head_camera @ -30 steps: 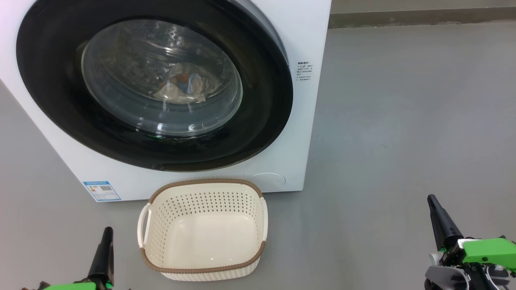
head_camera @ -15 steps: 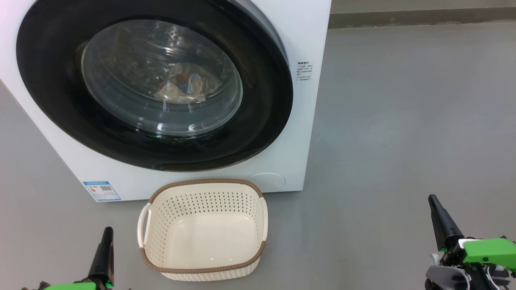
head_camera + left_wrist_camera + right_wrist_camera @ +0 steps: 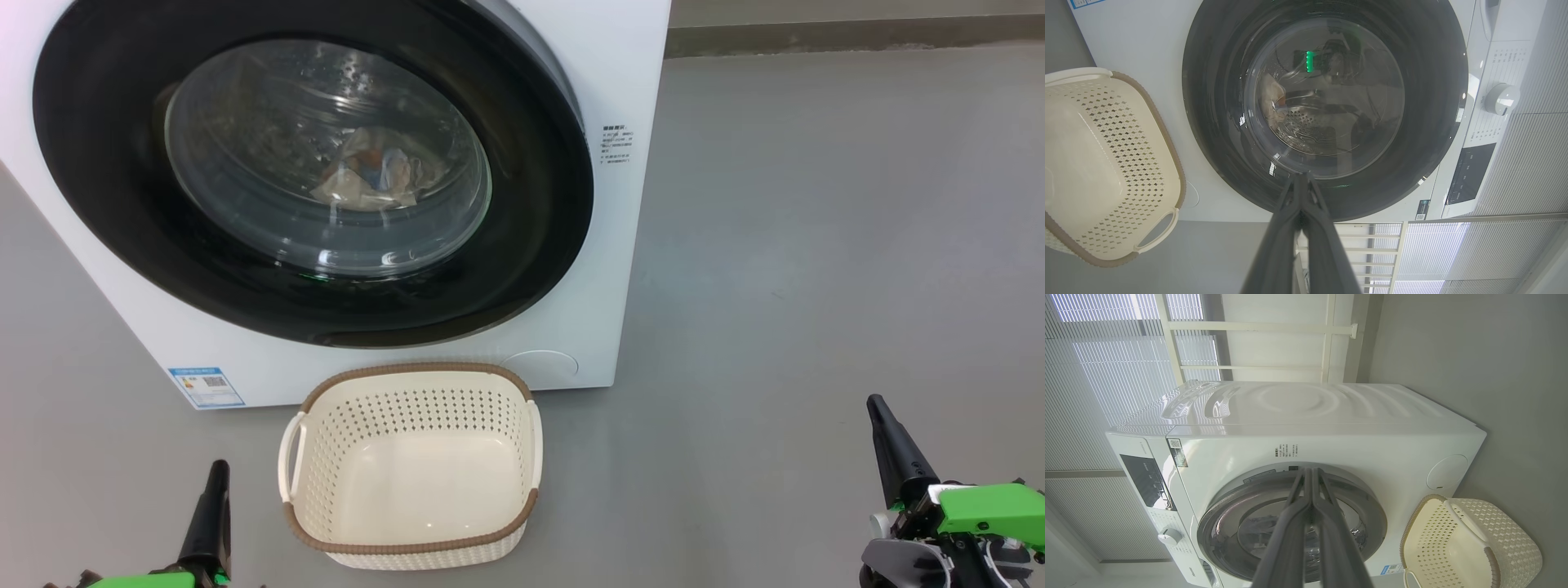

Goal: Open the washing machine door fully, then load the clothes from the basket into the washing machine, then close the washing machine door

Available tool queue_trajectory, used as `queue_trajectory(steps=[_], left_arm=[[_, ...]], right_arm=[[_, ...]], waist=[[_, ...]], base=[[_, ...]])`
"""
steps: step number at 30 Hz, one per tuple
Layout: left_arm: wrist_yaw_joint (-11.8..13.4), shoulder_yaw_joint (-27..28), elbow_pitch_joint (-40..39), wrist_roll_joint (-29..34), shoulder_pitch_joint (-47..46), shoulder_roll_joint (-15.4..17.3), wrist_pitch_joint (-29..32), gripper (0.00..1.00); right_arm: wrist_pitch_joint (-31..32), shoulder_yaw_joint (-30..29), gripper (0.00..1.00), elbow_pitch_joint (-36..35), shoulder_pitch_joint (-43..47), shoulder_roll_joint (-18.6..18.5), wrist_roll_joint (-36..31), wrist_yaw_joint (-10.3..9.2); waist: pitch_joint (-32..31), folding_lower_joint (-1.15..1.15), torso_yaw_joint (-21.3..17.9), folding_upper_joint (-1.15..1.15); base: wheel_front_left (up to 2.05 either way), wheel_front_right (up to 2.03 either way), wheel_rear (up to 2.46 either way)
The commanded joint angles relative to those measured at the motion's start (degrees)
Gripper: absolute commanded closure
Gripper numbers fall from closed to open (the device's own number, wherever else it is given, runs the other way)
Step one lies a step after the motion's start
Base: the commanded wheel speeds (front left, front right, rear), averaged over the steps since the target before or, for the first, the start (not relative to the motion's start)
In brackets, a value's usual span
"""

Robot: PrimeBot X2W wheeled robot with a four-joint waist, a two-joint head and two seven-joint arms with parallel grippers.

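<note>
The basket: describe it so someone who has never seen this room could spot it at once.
Find the big white washing machine with the round black-rimmed door. On the grey floor just in front of its base sits the basket, cream plastic with perforated sides. Its brown woven-look rim and white side handles mark it out.

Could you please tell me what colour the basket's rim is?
Brown, woven-look, on the cream basket; clearest in the head view.

Head above, wrists toward washing machine (image 3: 629,82)
</note>
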Motion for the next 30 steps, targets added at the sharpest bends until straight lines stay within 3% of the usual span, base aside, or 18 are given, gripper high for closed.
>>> queue_trajectory(steps=[1, 30], left_arm=[[0.02, 1.53, -1.81, -0.46, -2.45, 0.54, 0.36, 1.00], [0.02, 1.53, -1.81, -0.47, -2.45, 0.54, 0.35, 1.00]], right_arm=[[0.50, 1.06, 1.00, -1.69, -2.46, -0.46, -0.17, 0.10], [0.66, 0.86, 1.00, -1.68, -2.48, -0.33, -0.33, 0.10]], waist=[[0.00, 0.00, 0.00, 0.00], [0.00, 0.00, 0.00, 0.00]], base=[[0.00, 0.00, 0.00], [0.00, 0.00, 0.00]])
